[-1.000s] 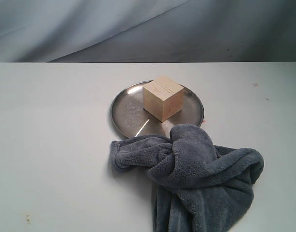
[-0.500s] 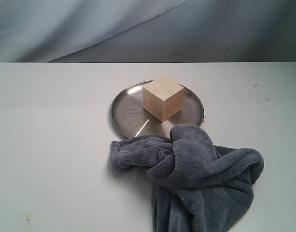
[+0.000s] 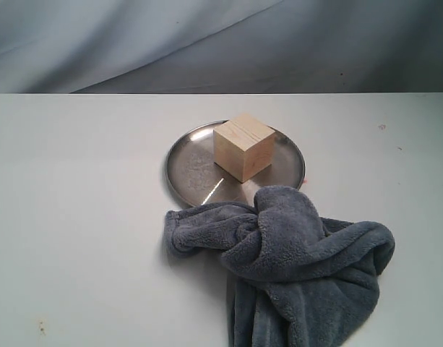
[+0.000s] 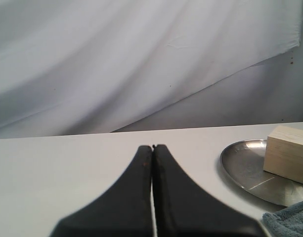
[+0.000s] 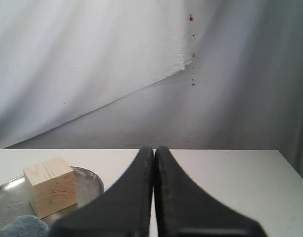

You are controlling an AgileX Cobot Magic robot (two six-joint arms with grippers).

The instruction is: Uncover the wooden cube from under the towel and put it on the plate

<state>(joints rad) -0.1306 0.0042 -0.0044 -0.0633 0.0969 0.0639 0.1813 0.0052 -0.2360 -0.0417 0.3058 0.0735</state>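
Observation:
The pale wooden cube (image 3: 243, 147) stands uncovered on the round silver plate (image 3: 191, 166), toward its back half. Just in front of the plate the blue-grey towel (image 3: 297, 267) lies bunched on the table, its upper fold overlapping the plate's near rim. Neither arm shows in the exterior view. My left gripper (image 4: 152, 146) is shut with nothing in it, and the cube (image 4: 288, 153) and plate (image 4: 242, 165) sit off to its side. My right gripper (image 5: 154, 148) is shut and empty too, with the cube (image 5: 51, 186) and plate (image 5: 87, 181) beside it.
The white table (image 3: 76, 217) runs wide on both sides of the plate. A grey cloth backdrop (image 3: 221, 43) hangs behind its far edge. The towel reaches down to the table's front edge at the lower right.

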